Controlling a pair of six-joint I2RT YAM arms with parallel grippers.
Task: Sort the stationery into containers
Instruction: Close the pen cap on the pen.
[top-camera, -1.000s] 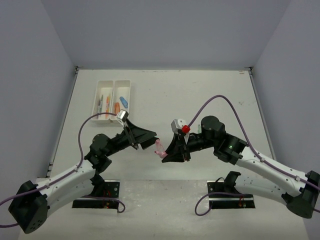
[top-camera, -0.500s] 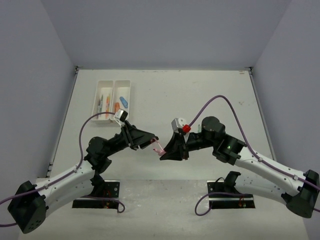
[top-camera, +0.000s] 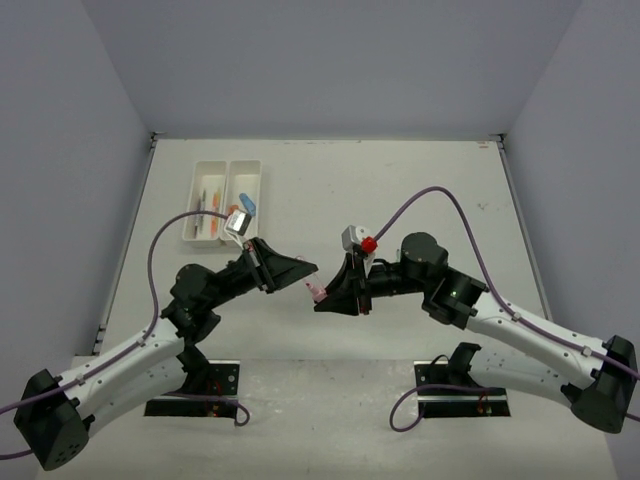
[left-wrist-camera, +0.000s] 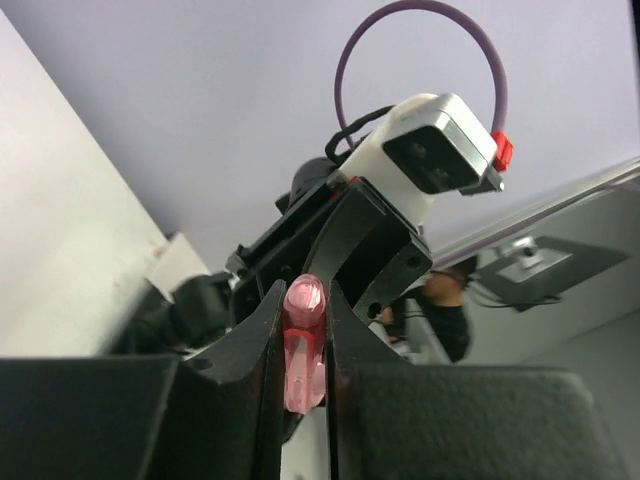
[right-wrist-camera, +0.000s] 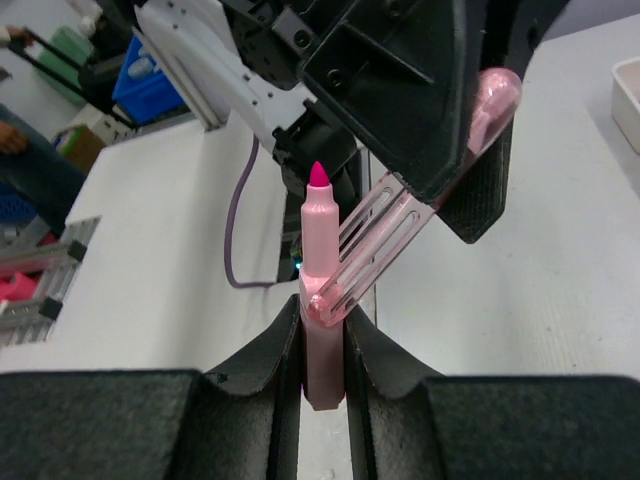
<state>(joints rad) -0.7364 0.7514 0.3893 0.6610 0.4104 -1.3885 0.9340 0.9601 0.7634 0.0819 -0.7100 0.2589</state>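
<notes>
The right wrist view shows the pink marker (right-wrist-camera: 318, 235) with its tip bare, at frame centre, clamped in the right gripper (right-wrist-camera: 322, 320). The left gripper (left-wrist-camera: 303, 295) pinches a translucent pink cap (left-wrist-camera: 303, 350), lower centre.

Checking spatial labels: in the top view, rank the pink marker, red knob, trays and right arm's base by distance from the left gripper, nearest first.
1. Pink marker, at the left gripper's tip.
2. Red knob, to its right.
3. Trays, back left.
4. Right arm's base, near right.
</notes>
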